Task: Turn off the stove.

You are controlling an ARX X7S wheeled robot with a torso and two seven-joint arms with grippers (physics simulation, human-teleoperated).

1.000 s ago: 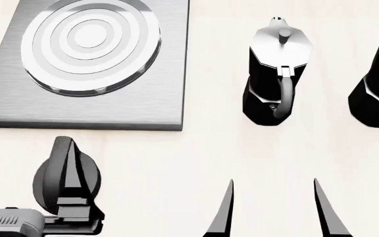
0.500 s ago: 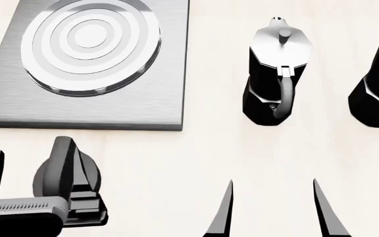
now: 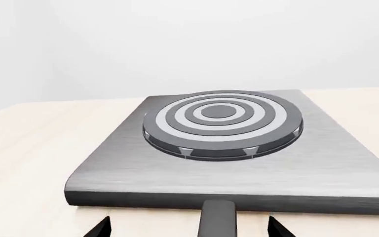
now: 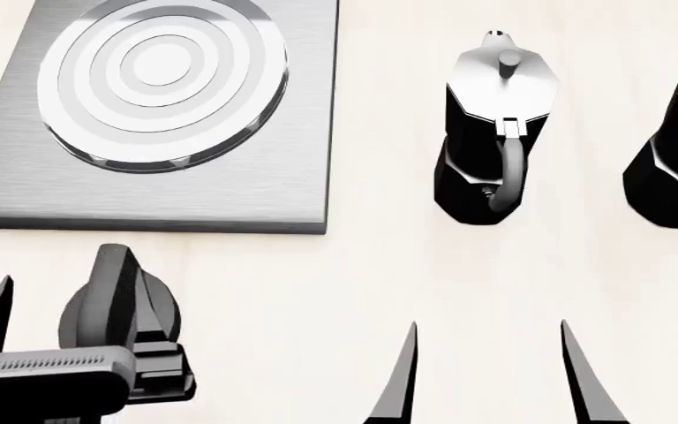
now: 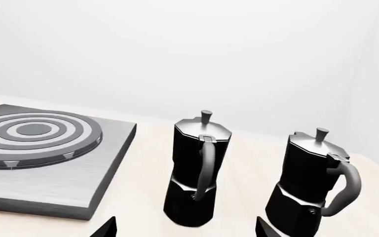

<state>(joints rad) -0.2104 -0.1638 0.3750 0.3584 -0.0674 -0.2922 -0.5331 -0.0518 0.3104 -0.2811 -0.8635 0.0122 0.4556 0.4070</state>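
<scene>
Left gripper (image 4: 63,322): black fingers spread apart, one each side of the black ridged round knob (image 4: 119,311), not visibly pressing it.
Right gripper (image 4: 489,375): two dark fingertips parted, holding nothing, hanging over bare cream table (image 4: 315,291).
Knob: nearest, just in front of the flat square brushed-grey metal stove plate (image 4: 215,190), apart from its edge.
Ridge axis: runs near-to-far, pointing toward the plate.
Doing it well: probably close squarely on the ridge, then rotate the wrist without sliding.
Far right: two black-and-silver moka pots (image 4: 493,132), well apart from the stove.
</scene>
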